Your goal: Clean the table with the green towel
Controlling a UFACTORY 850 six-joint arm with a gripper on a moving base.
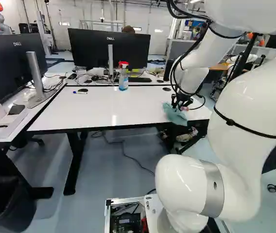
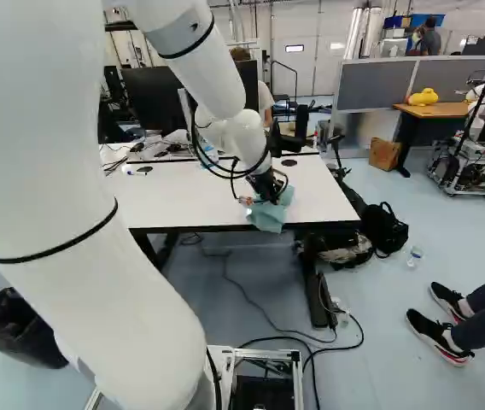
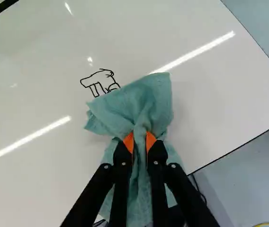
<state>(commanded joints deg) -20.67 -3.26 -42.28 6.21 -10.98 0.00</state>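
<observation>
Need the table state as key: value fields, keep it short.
gripper: shut on the towel, pinched between both fingers
towel: green, bunched, partly hanging over the near table edge
table: white top
marks: black line drawing, partly under the towel's edge
spray bottle: upright, near the far edge
pen: lying left of the bottle in left base view
cleaning: unfinished

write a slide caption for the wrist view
The gripper pinches a bunched green towel, its edge reaching a black line drawing on the white tabletop.
</observation>
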